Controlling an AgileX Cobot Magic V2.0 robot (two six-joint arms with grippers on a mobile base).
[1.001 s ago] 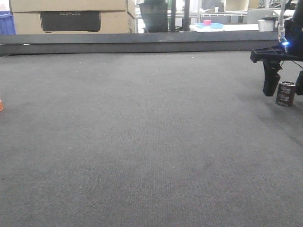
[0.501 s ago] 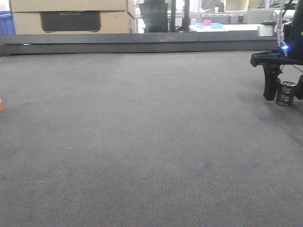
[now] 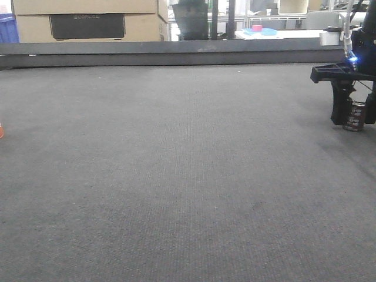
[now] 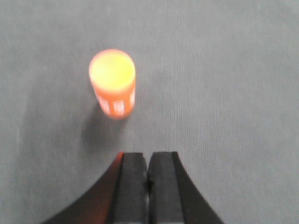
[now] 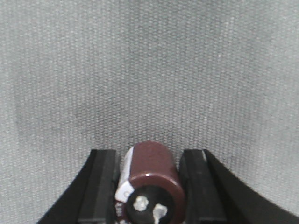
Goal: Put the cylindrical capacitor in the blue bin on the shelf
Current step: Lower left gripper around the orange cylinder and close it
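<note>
Front view tells the change: across the last second the right gripper (image 3: 355,119) has dropped and drawn its jaws inward. A clear gap stood between each finger and the capacitor (image 3: 354,113) before; now the fingers flank it tightly. The capacitor stands upright on the table (image 3: 176,176), at the far right edge of this view, and has not been lifted.

From the right wrist, it fills the space between the two pads (image 5: 102,186), with only a dark sliver on one side. I cannot tell whether they already press on it. By my judgement the grasp is nearly made and lifting comes next.

The left gripper (image 4: 148,156) is closed on nothing, pads together, hovering just short of the upright orange cylinder (image 4: 113,86).

A blue corner (image 3: 6,29) at the far upper left may be the bin; I cannot tell.
</note>
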